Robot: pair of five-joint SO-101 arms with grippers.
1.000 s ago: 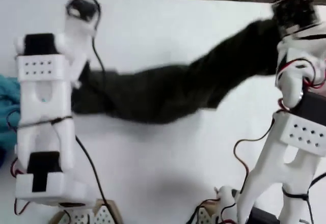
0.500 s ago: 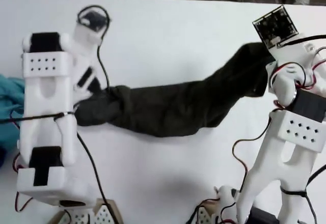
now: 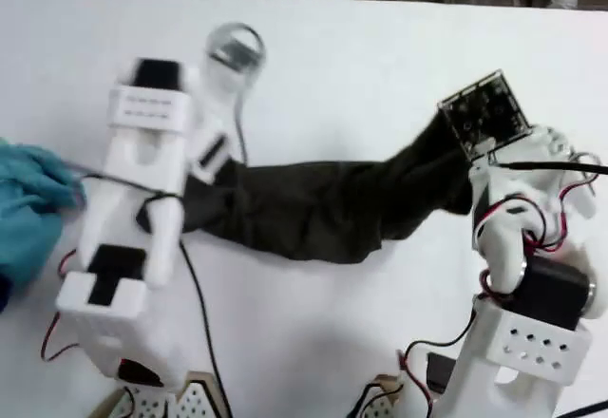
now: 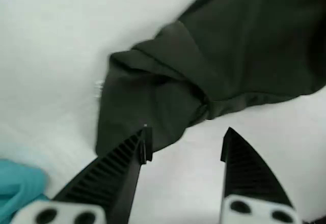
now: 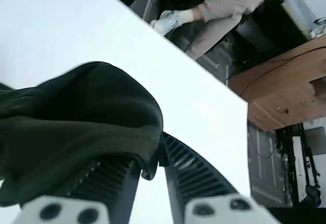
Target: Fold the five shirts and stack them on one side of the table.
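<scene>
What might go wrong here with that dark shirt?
The right gripper pinches just a bunched edge of the shirt, so it may slip free. The left gripper is open by the shirt's crumpled other end; a grab there might catch several layers and spoil the fold.

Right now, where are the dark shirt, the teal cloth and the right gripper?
dark shirt (image 3: 313, 211), high view, its bunched middle.
teal cloth (image 3: 28, 218), high view, its visible fold.
right gripper (image 5: 152, 157), right wrist view, between its fingertips.

teal shirt (image 3: 27, 211) cut off, left arm (image 3: 142, 185) blurred
</scene>
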